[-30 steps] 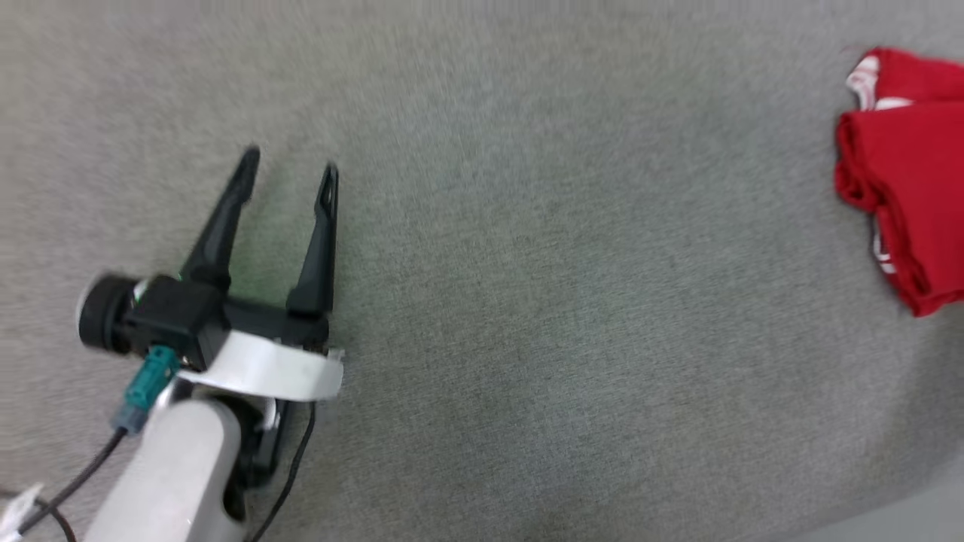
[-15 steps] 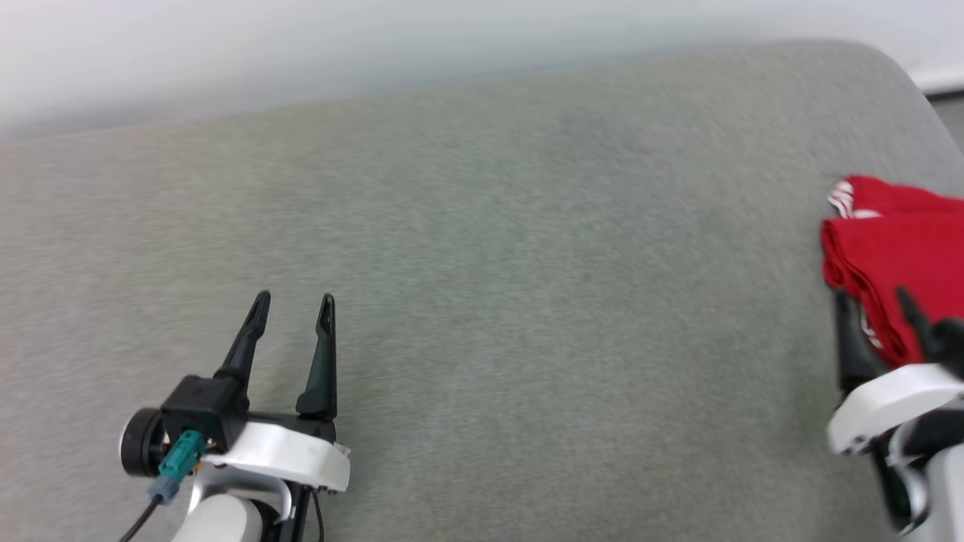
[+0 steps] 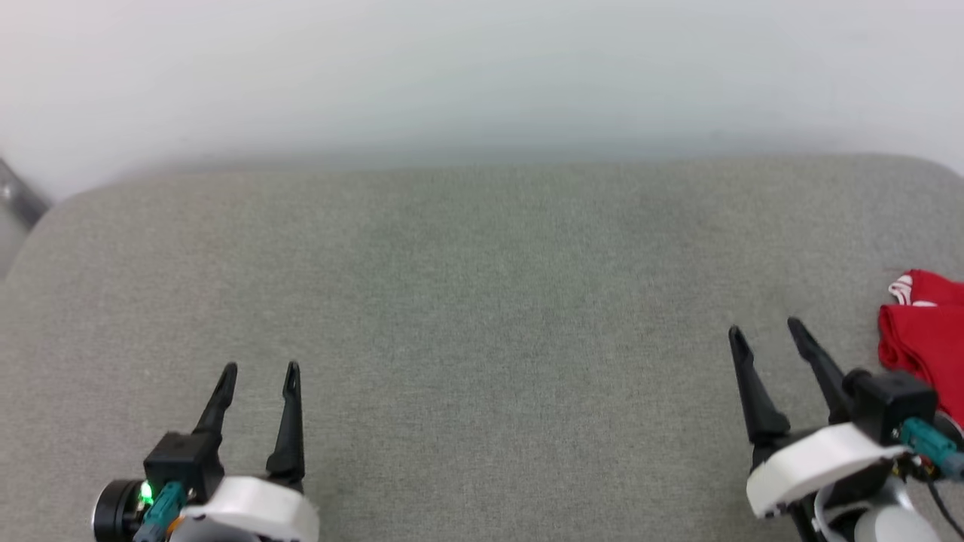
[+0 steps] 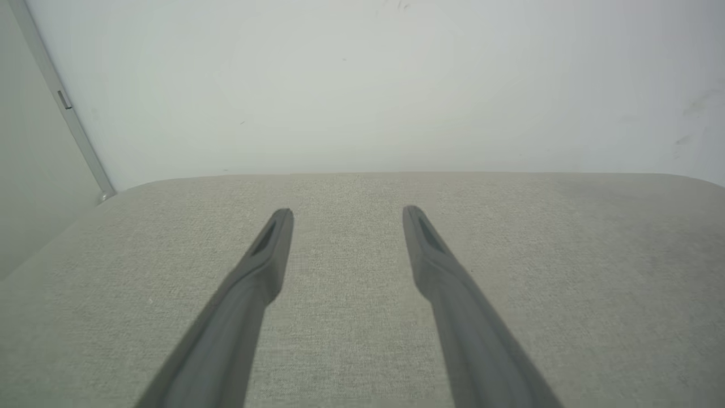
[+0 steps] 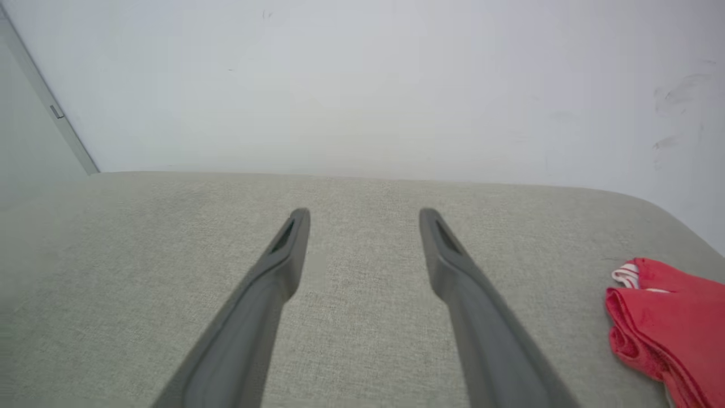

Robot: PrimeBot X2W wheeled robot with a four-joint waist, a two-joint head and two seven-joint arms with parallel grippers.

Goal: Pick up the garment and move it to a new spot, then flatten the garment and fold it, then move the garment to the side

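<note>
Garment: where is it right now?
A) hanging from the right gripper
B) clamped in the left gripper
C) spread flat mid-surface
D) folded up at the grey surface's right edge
D: the garment lies folded at the right edge of the grey surface, and the right gripper beside it is open and empty.

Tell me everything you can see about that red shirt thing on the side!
The garment is bright red soft cloth, folded into a thick bundle with layered, rounded edges. A bit of red-and-white striped trim peeks out at its far corner. It lies at the right edge of the grey padded surface, partly cut off by the picture's edge. Nothing grips it: the right gripper is open, its fingers beside it, not touching.
</note>
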